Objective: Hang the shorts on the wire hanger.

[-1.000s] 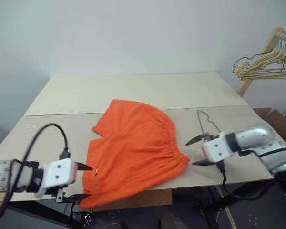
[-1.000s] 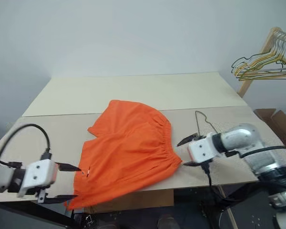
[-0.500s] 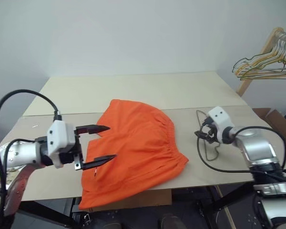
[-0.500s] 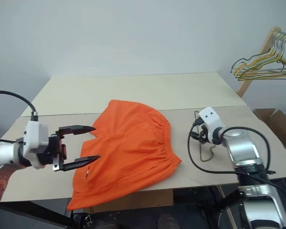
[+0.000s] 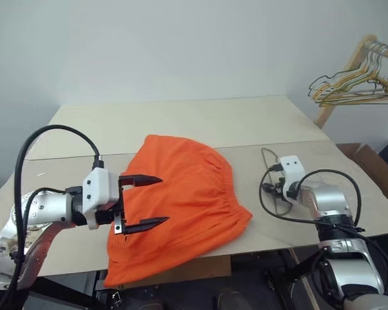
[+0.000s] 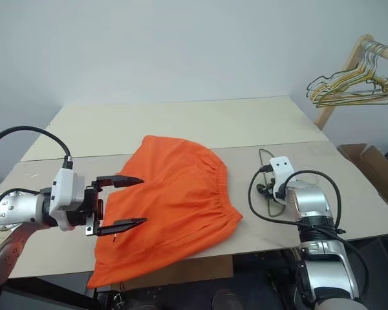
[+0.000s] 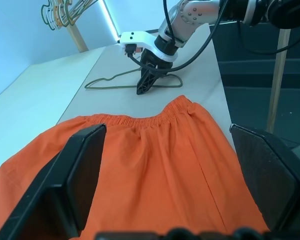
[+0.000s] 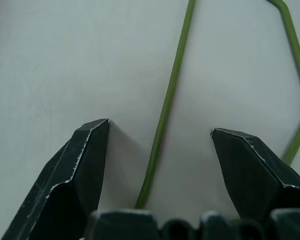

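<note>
The orange shorts lie flat on the table, waistband toward the right. My left gripper hovers open over their left part, pointing right, with nothing between its fingers. The wire hanger lies flat on the table to the right of the shorts, its hook toward the right. My right gripper points down at the table and is open, with one finger on each side of a straight run of the wire. The left wrist view shows that gripper standing tip-down on the hanger.
The table is a pale board with a second board behind it. A wooden rack with several wire hangers stands at the back right. A cardboard box sits off the table's right edge.
My left gripper rose from the table's front edge and swung right, over the shorts. My right gripper turned from level to pointing down and dropped onto the hanger wire.
</note>
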